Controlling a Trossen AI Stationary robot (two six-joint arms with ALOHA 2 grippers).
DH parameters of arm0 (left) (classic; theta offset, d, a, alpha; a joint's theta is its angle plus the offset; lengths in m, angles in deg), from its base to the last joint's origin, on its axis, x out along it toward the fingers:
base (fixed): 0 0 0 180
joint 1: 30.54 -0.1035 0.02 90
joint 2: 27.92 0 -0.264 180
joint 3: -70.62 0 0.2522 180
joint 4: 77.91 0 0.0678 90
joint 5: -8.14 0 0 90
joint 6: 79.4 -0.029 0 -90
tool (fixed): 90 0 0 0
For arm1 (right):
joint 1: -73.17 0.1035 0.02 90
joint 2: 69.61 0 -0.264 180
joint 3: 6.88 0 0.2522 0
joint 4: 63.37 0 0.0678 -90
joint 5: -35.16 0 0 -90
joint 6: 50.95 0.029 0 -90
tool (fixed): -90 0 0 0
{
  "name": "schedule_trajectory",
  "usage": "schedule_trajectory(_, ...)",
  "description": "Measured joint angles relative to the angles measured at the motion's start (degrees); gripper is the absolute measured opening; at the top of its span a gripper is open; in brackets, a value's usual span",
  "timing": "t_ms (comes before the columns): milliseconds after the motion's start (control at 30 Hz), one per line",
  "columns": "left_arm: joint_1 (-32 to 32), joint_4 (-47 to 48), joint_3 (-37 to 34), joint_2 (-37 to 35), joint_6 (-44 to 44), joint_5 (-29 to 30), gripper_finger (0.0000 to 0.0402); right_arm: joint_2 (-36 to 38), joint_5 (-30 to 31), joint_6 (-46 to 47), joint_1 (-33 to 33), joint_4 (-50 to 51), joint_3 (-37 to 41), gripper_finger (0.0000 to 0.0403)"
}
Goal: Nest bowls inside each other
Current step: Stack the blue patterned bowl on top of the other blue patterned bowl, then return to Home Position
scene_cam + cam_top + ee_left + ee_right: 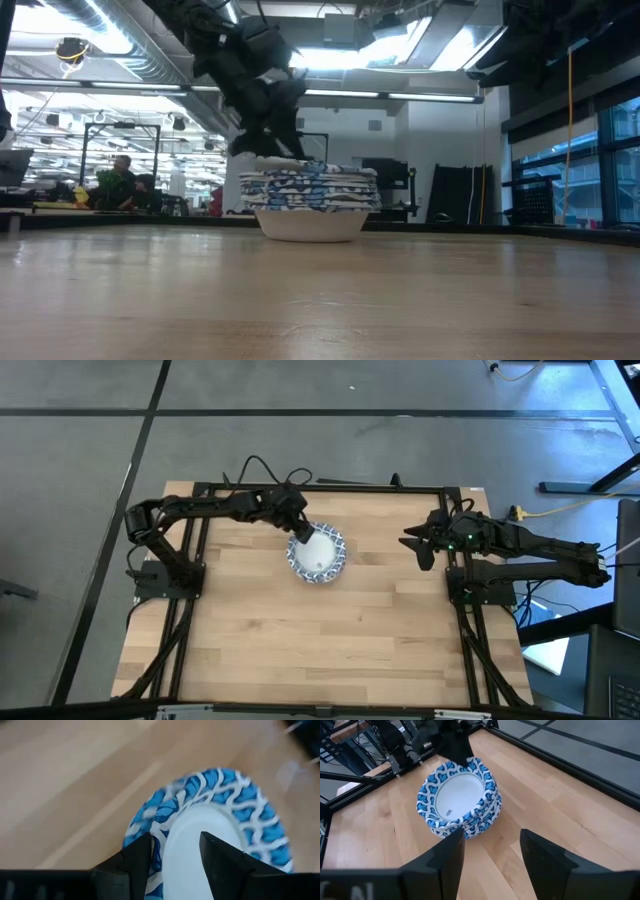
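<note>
The left tool is seen over the far-left rim of the bowls, at about ten o'clock on the stack as viewed from above. Its fingers are spread, one on each side of the top bowl's rim, and nothing is gripped; the top bowl is judged to be released and seated in the stack. From this tool the stack's centre lies toward four o'clock and just below. The stack is round, so no long axis is offered; only its height counts, and in the low view it is shown as several patterned rims piled upright and level on one white base. A withdrawal of the left tool is judged to need a rise clear of the rim first, since a sideways pull could drag the top bowl.

The right tool is held well apart at three o'clock from the stack, its jaws open and empty, pointed at the bowls. The left arm is plainly the nearer one.

The surface is pale wood planking inside a dark frame; no other bowl is seen on it, so the nesting is judged to be complete or nearly so.

Beyond the surface, a lit workshop with ceiling ducts and benches is shown in the low view, and a person is seated far off at nine o'clock.
</note>
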Motion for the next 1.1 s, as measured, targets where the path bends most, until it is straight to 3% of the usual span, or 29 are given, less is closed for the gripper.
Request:
schedule_trajectory(300, -0.1, 3.4, 5.4, -0.1, -4.3, 0.9, 0.0161, 0.0, 0.0, -0.1, 0.0, 0.6, 0.0, 0.0193)
schedule_trajectory(567, 0.2, 10.3, 5.5, -0.1, -8.6, 14.3, 0.0161, 0.0, 0.0, -0.1, 0.0, 1.3, 0.0, 0.0193)
schedule_trajectory(733, 2.7, 6.2, 5.5, -1.4, -10.4, 15.5, 0.0162, 0.0, 0.0, -1.6, 0.0, 1.3, 0.0, 0.0193)
schedule_trajectory(1100, 9.9, 3.3, 5.0, -14.3, -13.3, 16.2, 0.0161, 0.7, 1.4, -5.5, 0.0, 1.3, 0.0, 0.0193)
